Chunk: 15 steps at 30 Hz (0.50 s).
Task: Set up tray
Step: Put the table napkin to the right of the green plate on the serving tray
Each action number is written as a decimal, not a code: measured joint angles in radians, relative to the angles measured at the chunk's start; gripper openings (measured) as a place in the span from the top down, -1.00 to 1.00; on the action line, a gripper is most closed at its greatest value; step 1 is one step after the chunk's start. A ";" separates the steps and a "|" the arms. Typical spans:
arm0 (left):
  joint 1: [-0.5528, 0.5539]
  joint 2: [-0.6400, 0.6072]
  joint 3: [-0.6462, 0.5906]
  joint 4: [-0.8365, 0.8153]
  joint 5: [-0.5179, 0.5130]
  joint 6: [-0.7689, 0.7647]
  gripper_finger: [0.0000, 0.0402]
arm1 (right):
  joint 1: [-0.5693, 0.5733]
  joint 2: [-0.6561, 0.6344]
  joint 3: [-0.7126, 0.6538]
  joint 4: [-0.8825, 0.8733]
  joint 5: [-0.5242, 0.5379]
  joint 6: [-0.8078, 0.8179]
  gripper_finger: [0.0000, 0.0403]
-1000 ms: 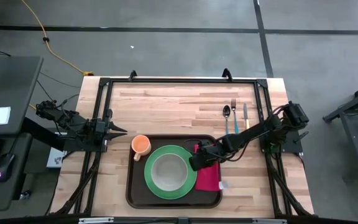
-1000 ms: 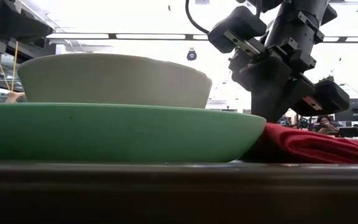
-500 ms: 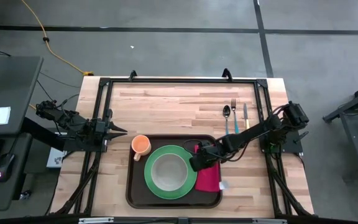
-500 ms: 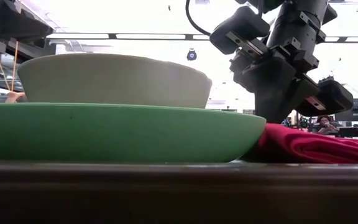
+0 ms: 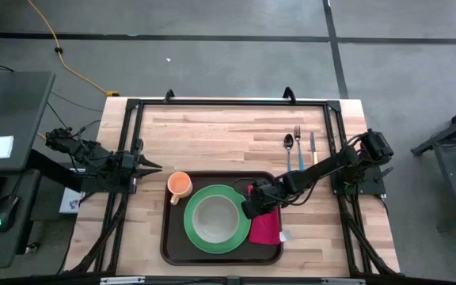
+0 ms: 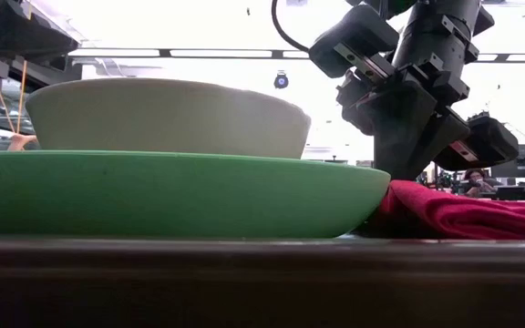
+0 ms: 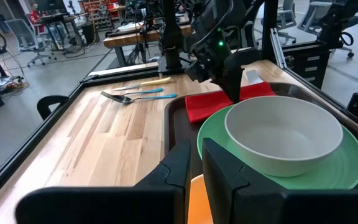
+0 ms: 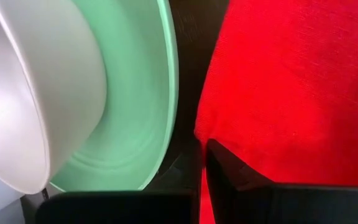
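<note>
The tray [image 5: 222, 255] lies flat on the near half of the counter [image 5: 212, 134], roughly midway between the two arms. Its long axis runs left to right across the counter, and its long sides lie parallel to the near edge of the counter.

On it a green plate [image 5: 214, 218] fills the middle, and a white bowl [image 5: 212, 218] sits upright in the plate's centre. A red napkin [image 5: 266, 227] lies on the right part of the tray, just beside the plate — in the right wrist view its edge almost meets the plate's rim, with a thin strip of dark tray between. An orange cup [image 5: 180, 185] stands at the tray's far left corner; whether it rests inside the rim I cannot tell.

The right gripper [image 5: 249, 209] is down over the napkin's left edge, beside the plate, with its fingers closed together; the low view shows it standing right at the cloth, though I cannot tell whether any fabric is pinched. The left gripper [image 5: 155, 166] waits at the left edge of the counter, aimed toward the tray, its fingers a narrow gap apart and gripping nothing.

A spoon [image 5: 288, 150], a fork [image 5: 298, 146] and a knife [image 5: 313, 147] lie side by side on the far right of the counter — their handles ending close to the tray's far right corner.
</note>
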 joint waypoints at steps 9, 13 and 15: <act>0.000 0.000 0.000 0.001 0.000 0.000 0.66 | 0.006 0.000 0.000 0.000 -0.002 -0.005 1.00; 0.000 0.000 0.000 0.001 0.000 0.000 0.66 | 0.006 0.000 0.000 0.000 0.003 -0.009 1.00; 0.000 0.000 0.000 0.006 0.000 0.000 0.65 | 0.006 0.000 0.000 0.000 -0.001 -0.009 1.00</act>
